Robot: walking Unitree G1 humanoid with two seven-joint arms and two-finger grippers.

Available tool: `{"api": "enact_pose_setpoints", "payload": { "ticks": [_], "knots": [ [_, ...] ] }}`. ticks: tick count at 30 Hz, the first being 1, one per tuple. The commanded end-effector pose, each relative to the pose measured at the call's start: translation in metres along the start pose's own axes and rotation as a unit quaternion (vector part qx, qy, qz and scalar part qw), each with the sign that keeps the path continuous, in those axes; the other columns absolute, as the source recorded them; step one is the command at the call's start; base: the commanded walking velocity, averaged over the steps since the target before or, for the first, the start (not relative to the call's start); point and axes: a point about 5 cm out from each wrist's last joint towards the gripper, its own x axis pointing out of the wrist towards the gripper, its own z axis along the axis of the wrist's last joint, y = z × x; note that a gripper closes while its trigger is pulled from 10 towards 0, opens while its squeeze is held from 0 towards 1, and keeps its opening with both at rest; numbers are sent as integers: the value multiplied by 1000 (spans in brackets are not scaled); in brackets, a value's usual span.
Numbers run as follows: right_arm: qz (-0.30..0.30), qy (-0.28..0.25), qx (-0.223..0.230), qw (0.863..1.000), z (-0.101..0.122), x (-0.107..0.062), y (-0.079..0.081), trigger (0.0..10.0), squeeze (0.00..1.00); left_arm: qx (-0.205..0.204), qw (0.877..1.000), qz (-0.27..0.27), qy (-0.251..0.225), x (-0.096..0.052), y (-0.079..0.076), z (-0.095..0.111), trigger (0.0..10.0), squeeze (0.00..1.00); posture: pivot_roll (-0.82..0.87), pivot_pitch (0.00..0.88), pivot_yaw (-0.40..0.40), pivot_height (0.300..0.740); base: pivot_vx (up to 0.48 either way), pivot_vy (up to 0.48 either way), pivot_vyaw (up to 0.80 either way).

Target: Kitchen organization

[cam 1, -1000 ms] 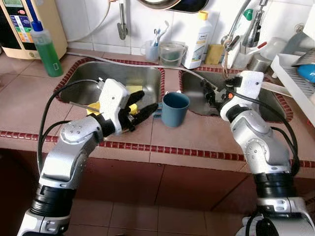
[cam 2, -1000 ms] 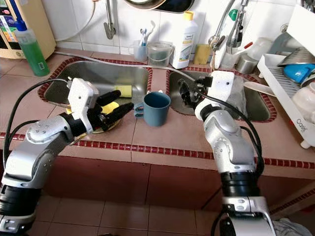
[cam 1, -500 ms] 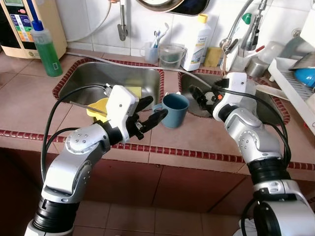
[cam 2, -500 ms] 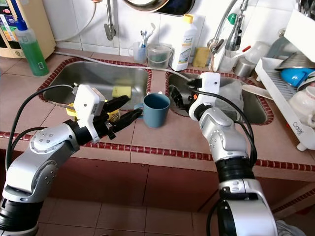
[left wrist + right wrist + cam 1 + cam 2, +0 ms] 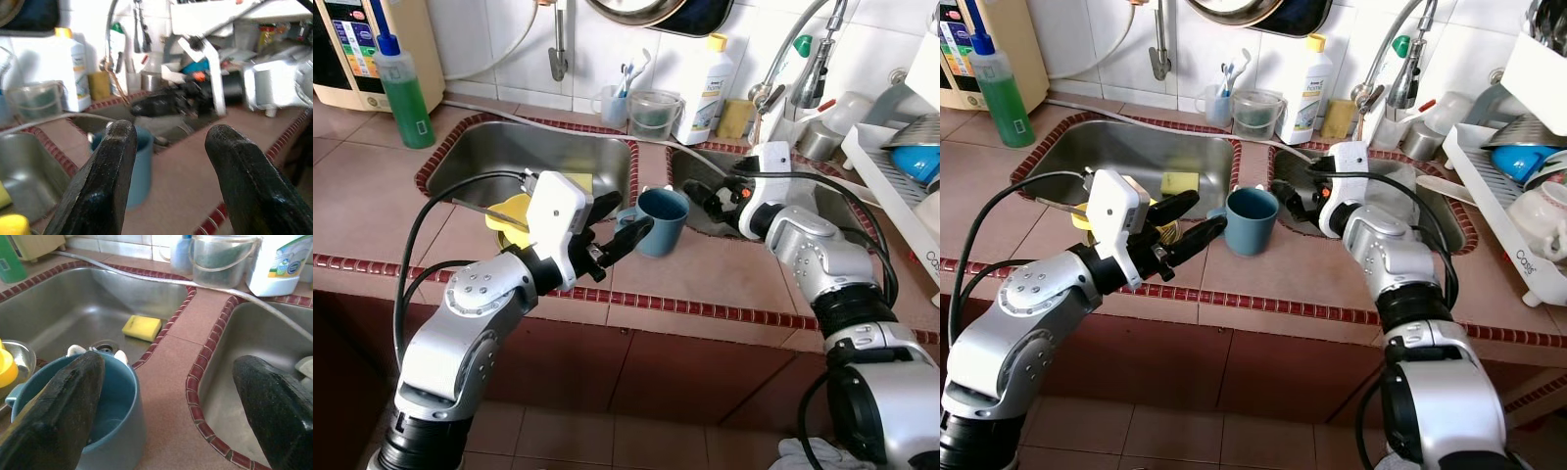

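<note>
Mug (image 5: pixel 661 219), blue, is standing upright on the tiled divider between the two steel basins, near the counter's front edge, handle turned toward the left basin (image 5: pixel 499 162).

Left gripper (image 5: pixel 615 226) is hovering just left of the mug, fingers spread moderately and holding nothing; upper fingertip is sitting just beside the handle, and contact cannot be told. Left wrist view is showing the mug (image 5: pixel 139 161) behind and partly between its two fingers (image 5: pixel 105 181), offset toward one of them, with the right gripper (image 5: pixel 164 104) beyond it; head views are not giving that alignment.

Right gripper (image 5: pixel 1285 201) is reaching in from the right basin (image 5: pixel 1435 196) side, fingers wide apart and empty. Right wrist view is showing one finger (image 5: pixel 58 406) overlapping the mug rim (image 5: pixel 98 401), the other well apart over the right basin; it is also exposing a yellow sponge (image 5: pixel 141 327) on the left basin floor and a yellow object in a steel bowl (image 5: pixel 14 363) beside the mug.

Open tile is lying in front of and to the right of the mug. Dish rack (image 5: pixel 1513 196) is bounding the far right; green soap bottle (image 5: pixel 403 93) is standing at far left.
</note>
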Motion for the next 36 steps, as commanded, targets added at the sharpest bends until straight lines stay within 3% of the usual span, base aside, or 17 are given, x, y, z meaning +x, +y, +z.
{"api": "enact_pose_setpoints", "payload": {
  "ticks": [1, 20, 29, 36],
  "knots": [
    [-3, -7, -6, 1000, 7, -2, -5, 10000, 0, 4, 1000, -14, 2, 1, -5, 2, 10000, 0, 110, 13, -126, 740, 0, 0, 0],
    [10, 21, 27, 999, 8, 4, -6, 10000, 0, -8, 1000, -16, 9, -5, -15, 5, 10000, 0, 125, 63, -130, 740, 0, 0, 0],
    [22, 27, 22, 999, 9, 5, -4, 10000, 0, -12, 1000, -11, 7, -6, -16, 8, 10000, 0, 130, 88, -137, 740, 0, 0, 0],
    [63, 43, 8, 997, 2, 12, 10, 10000, 0, -18, 1000, 1, 5, -8, -19, 11, 10000, 0, 144, 128, -151, 740, 0, 0, 0]
  ]
}}
